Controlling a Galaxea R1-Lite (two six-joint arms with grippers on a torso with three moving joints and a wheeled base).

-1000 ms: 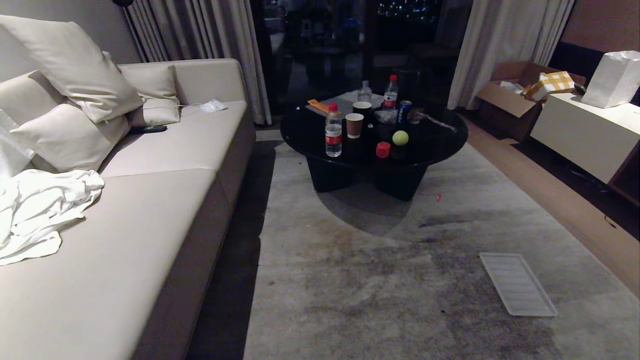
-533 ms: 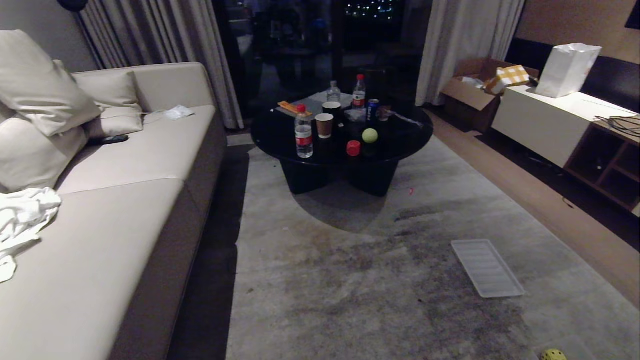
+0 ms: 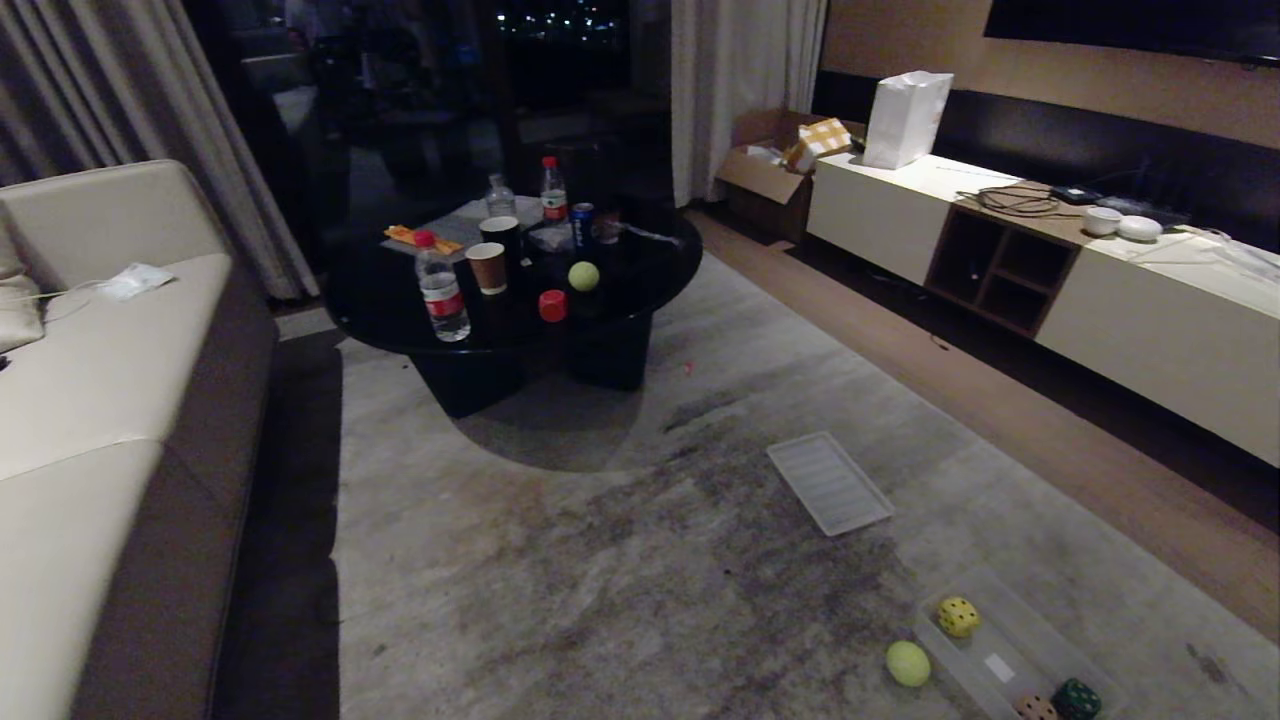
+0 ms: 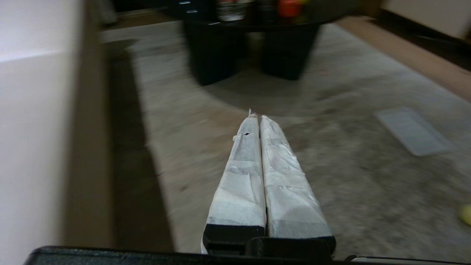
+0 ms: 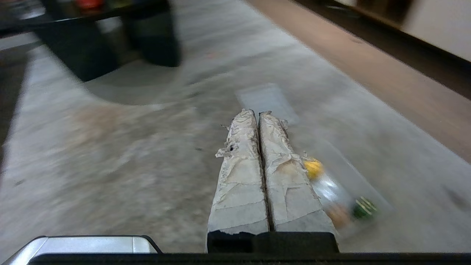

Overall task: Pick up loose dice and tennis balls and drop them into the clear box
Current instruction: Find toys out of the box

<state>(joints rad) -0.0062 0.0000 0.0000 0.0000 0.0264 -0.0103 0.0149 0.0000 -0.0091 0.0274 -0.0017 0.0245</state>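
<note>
The clear box [image 3: 1012, 640] sits on the rug at the lower right of the head view. Inside it lie a yellow die [image 3: 958, 616], a dark green die [image 3: 1076, 698] and a pinkish-brown die [image 3: 1035, 708]. A tennis ball [image 3: 907, 663] lies on the rug just left of the box. On the black round table [image 3: 400, 300] rest another tennis ball [image 3: 583, 276] and a red die [image 3: 552, 305]. Neither arm shows in the head view. My left gripper [image 4: 258, 117] is shut and empty, level above the rug. My right gripper [image 5: 256, 112] is shut and empty, with the box [image 5: 329, 189] beside it.
A flat ribbed panel [image 3: 829, 483] lies on the rug between table and box. Bottles, cups and a can crowd the table. A sofa [image 3: 90, 420] runs along the left and a low sideboard [image 3: 1130, 310] along the right.
The whole head view has swung to the right, so the sofa and table slid left. The clear box, its dice and the floor tennis ball have come into view.
</note>
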